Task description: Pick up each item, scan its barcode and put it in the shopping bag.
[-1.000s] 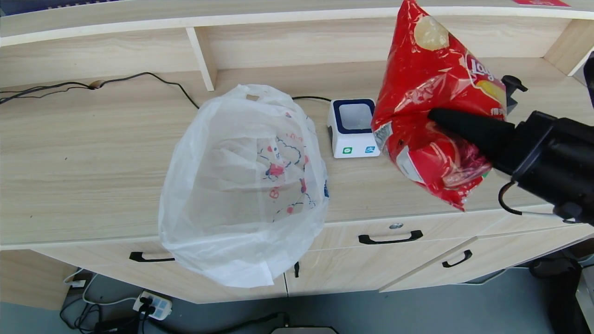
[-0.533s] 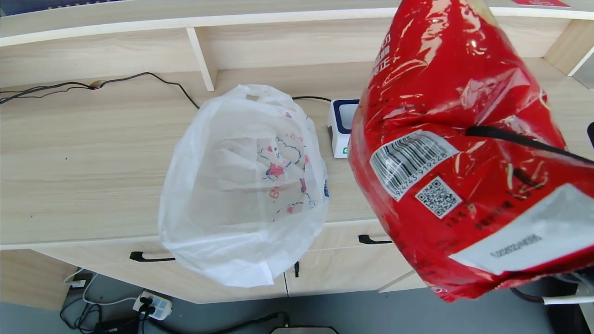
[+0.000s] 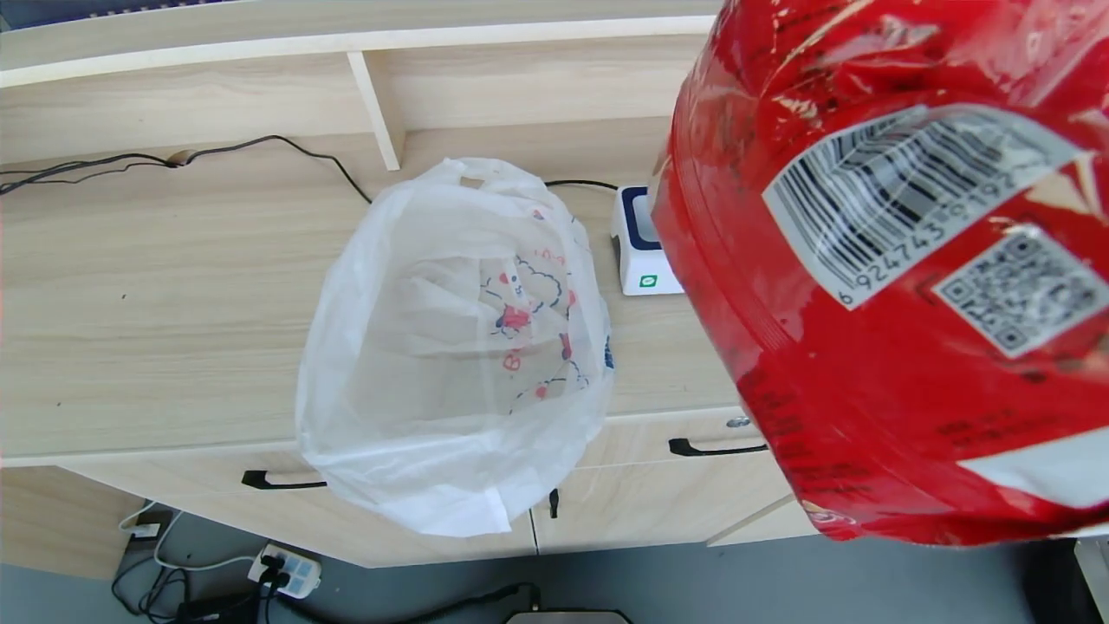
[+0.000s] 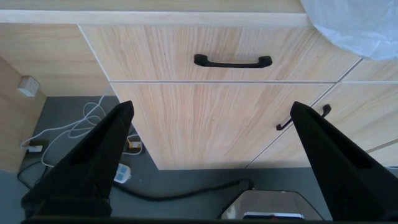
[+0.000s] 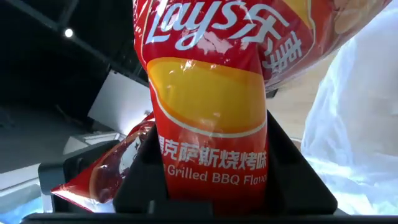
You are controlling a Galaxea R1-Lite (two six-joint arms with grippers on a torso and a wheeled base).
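We see the right gripper (image 5: 214,158) clenched on the red chip bag (image 3: 866,347), which is held close under the head camera over the right end of the counter (image 3: 173,303), barcode (image 3: 901,186) facing up. The white shopping bag (image 3: 450,347) sits open on the front edge, overhanging it. The scanner (image 3: 637,251) stands just to the right of it. The left gripper (image 4: 211,109) hangs with fingers spread wide before the drawers (image 4: 217,118).
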